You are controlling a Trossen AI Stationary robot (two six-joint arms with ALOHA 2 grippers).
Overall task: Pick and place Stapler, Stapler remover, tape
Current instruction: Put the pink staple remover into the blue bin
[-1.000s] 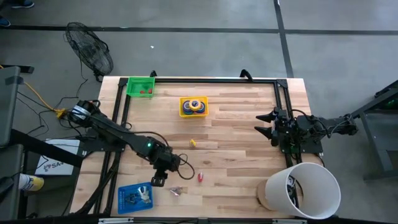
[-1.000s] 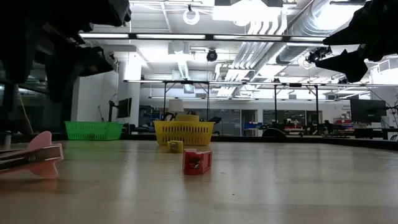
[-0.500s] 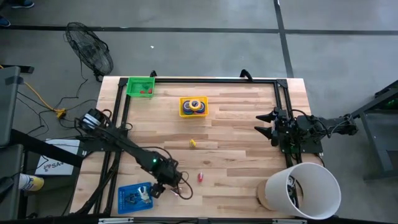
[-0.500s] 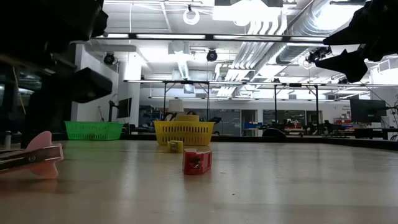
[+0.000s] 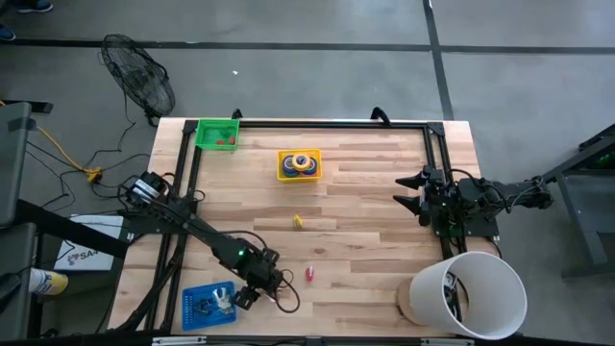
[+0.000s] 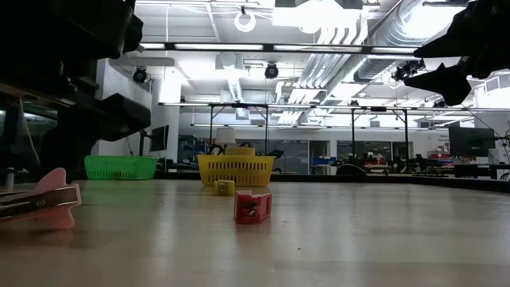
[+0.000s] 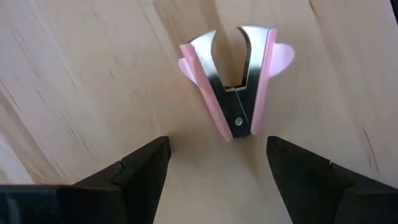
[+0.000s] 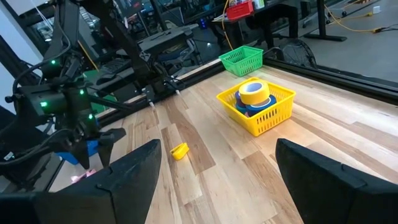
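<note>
Left gripper (image 7: 217, 171), fingers spread and holding nothing, poised directly over the pink staple remover (image 7: 235, 81), which lies flat on the wooden table (image 5: 365, 192) just ahead of the fingertips, beside the blue tray (image 5: 197, 306). Centre: tape rolls (image 5: 302, 161) in the yellow basket (image 5: 286, 171). Right gripper (image 5: 413, 192), open and empty, waits near the table's right edge.
</note>
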